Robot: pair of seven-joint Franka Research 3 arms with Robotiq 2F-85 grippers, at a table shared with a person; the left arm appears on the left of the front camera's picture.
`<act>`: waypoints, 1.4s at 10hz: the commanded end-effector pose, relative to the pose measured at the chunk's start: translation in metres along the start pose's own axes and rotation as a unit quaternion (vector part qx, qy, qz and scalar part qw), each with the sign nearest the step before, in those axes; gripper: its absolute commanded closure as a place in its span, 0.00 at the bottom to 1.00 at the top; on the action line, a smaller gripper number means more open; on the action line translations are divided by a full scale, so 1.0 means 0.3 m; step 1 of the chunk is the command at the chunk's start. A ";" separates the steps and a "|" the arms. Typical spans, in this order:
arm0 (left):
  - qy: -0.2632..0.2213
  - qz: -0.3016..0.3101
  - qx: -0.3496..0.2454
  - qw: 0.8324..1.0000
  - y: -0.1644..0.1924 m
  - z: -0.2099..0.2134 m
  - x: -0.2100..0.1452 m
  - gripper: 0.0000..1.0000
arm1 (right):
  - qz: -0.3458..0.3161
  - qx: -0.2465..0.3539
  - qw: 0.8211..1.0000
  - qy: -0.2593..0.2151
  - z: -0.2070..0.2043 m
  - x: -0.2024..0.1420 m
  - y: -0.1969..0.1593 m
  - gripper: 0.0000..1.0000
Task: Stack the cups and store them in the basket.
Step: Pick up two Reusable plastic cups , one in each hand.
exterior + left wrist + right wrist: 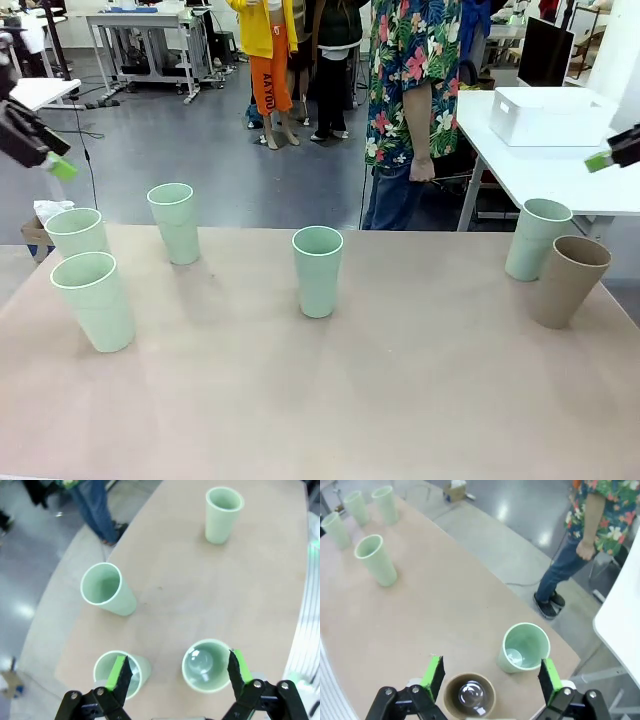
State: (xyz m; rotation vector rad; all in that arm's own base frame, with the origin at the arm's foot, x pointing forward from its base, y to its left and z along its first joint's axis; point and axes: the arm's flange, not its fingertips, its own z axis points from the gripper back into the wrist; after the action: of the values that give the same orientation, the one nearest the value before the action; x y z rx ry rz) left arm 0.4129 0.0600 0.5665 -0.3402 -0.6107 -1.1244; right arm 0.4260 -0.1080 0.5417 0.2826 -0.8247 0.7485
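Left claw point(177, 658), spread and empty, hangs over two pale mint plastic tumblers point(205, 666); right claw point(490, 664), likewise spread, over the tan-brown tumbler point(469, 696). Advisable: pinch one wall, lift vertically, nest into the neighbour. Far right, the white rectangular plastic basket point(548, 125) sits on a separate white worktop point(540, 172).

Bright, even light from above; faint shadows on the pale brown desk point(420, 400). Glare shines on the grey floor point(485, 540) beyond it and inside the tan-brown plastic cup point(469, 696). Wrist pictures bend at edges.
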 end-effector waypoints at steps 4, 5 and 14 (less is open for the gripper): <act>-0.101 -0.073 -0.061 0.990 0.135 0.086 -0.356 0.00 | 0.043 0.032 0.994 -0.095 0.204 -0.238 -0.108 0.00; -0.115 -0.080 -0.057 0.989 0.128 0.094 -0.394 0.00 | 0.050 0.040 0.993 -0.102 0.229 -0.254 -0.099 0.00; -0.163 -0.042 -0.034 0.985 0.130 0.103 -0.455 0.00 | 0.023 0.045 0.993 -0.109 0.288 -0.215 -0.078 0.00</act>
State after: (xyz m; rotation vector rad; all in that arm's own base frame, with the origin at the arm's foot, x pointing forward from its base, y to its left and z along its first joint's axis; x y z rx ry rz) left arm 0.3966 0.1922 0.5018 -0.5683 -0.8723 -1.2209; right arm 0.3616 -0.1980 0.5502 0.4173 -0.9964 0.8042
